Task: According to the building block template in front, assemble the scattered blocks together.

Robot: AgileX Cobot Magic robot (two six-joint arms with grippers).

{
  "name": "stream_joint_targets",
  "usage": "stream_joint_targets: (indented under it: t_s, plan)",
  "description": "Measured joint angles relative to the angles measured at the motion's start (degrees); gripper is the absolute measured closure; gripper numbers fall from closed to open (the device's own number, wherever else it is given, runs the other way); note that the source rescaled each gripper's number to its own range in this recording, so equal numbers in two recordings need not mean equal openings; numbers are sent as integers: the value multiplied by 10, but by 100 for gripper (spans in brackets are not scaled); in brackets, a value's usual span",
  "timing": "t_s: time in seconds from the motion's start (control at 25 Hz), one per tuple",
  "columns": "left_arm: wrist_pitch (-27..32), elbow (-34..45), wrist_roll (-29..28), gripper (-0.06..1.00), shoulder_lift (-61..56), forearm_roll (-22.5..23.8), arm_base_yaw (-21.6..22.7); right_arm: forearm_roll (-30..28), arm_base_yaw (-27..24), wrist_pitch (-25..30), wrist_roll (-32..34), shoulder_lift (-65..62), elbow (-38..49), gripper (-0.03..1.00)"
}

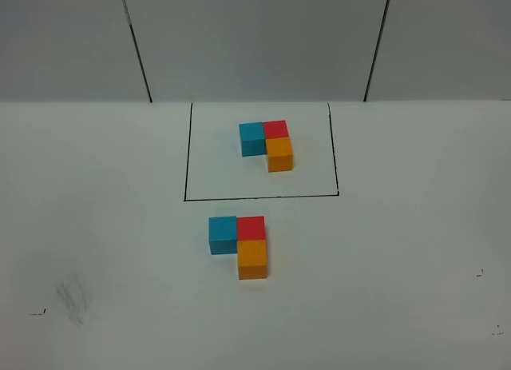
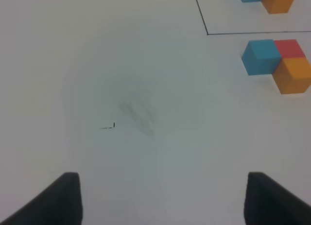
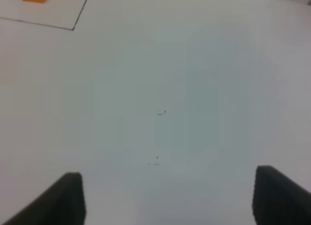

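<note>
Both hands hover over bare tabletop (image 1: 415, 306) holding nothing: the left hand (image 2: 163, 200) spread wide, the right hand (image 3: 167, 200) also parted. Out from the left hand, the nearer of the 2, lie the scattered blocks (image 1: 239, 244), already touching in an L. Beyond them sits the building block template (image 1: 267, 143), showing the same layout, so little seems left.

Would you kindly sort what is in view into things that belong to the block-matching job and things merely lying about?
Belongs to the job:
- framed template cluster
- unframed blue cube
- unframed red cube
- unframed orange cube

Just there:
- grey smudge
- small pen marks
</note>
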Motion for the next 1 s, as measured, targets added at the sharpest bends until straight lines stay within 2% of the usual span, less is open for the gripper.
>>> stream_joint_targets:
  t_s: [0.24, 0.56, 0.84, 1.0]
  plan:
    - [0, 0, 0, -6, 0, 0, 0, 5, -42, -12, -1, -16, 34, 49]
    - [0, 0, 0, -6, 0, 0, 0, 44, -48, -55, -1, -81, 47, 49]
    - [0, 0, 0, -6, 0, 0, 0, 54, -56, -38, -1, -92, 108, 49]
    - [0, 0, 0, -6, 0, 0, 0, 57, -56, -38, -1, -92, 111, 49]
